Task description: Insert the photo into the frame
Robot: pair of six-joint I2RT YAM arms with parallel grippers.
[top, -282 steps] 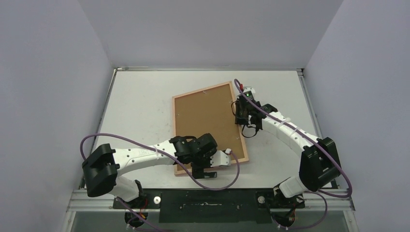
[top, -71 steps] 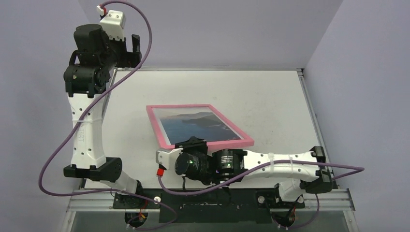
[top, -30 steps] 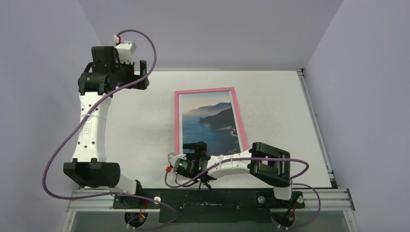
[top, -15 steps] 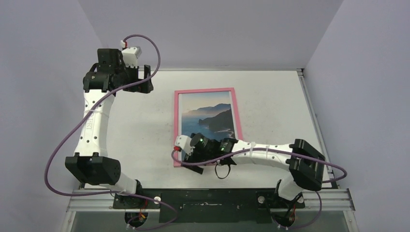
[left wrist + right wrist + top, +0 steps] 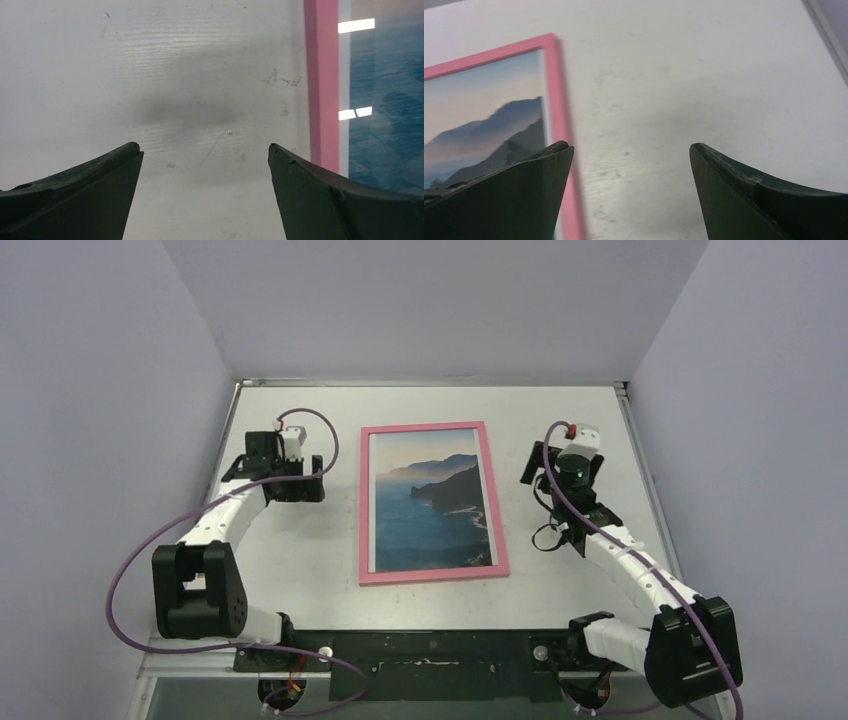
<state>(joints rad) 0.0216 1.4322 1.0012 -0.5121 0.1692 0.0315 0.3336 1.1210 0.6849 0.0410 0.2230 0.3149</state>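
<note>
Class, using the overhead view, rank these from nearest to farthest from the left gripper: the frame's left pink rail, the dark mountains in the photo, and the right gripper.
From the left gripper:
1. Frame's left pink rail, just to its right.
2. Dark mountains in the photo, right of the picture's centre.
3. Right gripper, beyond the frame's opposite side.

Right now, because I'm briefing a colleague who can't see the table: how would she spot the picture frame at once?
Look at the white table: one flat rectangle lies near its middle. That is the frame, the only pink thing there, its thin border enclosing the photo of blue sea, dark mountains and pale orange sky.
</note>
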